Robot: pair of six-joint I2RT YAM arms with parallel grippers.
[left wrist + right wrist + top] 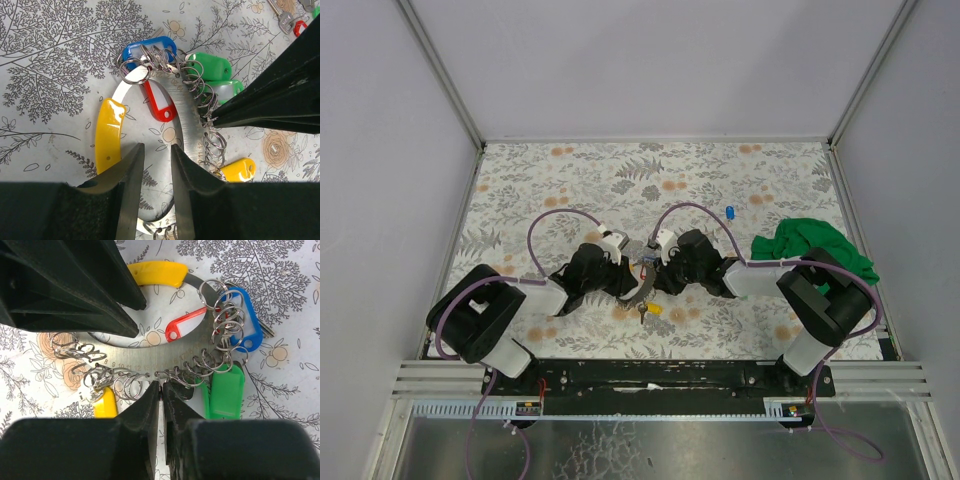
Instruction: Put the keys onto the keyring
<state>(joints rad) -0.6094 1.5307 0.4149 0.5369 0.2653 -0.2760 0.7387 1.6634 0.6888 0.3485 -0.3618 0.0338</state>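
Observation:
The keyring [187, 115] is a flat silvery numbered band with a yellow grip [110, 130]. It carries many small split rings and blue [145, 50], red [160, 102], green [210, 65] and yellow [237, 170] tags, and lies on the table between both grippers [642, 290]. My left gripper [156, 152] stands over the ring's inside with a narrow gap, the band crossing under its fingers. My right gripper [161, 385] is pinched on one small split ring [160, 374] at the band's edge [165, 357]. A loose blue-tagged key [731, 211] lies beyond my right gripper, toward the back of the table.
A green cloth [815, 250] lies at the right edge beside my right arm. A loose key [285, 20] with a red tag [299, 27] lies just beyond the ring. The right gripper's fingers [270, 100] fill the right of the left wrist view.

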